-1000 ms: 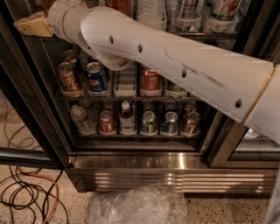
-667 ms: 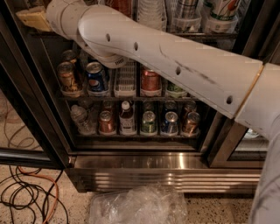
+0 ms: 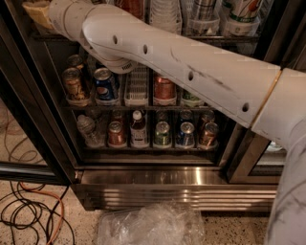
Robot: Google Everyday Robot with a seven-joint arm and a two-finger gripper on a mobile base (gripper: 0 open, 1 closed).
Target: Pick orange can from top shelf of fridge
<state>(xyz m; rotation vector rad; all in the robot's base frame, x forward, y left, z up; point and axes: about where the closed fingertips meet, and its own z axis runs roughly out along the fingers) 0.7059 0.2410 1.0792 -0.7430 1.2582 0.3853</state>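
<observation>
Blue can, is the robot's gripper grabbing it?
No, the gripper is up in the top left corner by the top shelf, well above the blue can.

Tool (image 3: 37, 10) moved upward at top left corner of fridge (image 3: 181, 191), now partly cut by upper picture edge. Arm (image 3: 181, 67) shifted left and slightly up. Gold joint ring (image 3: 267, 98) now further left. More of rear link (image 3: 289, 201) showing at right side.
</observation>
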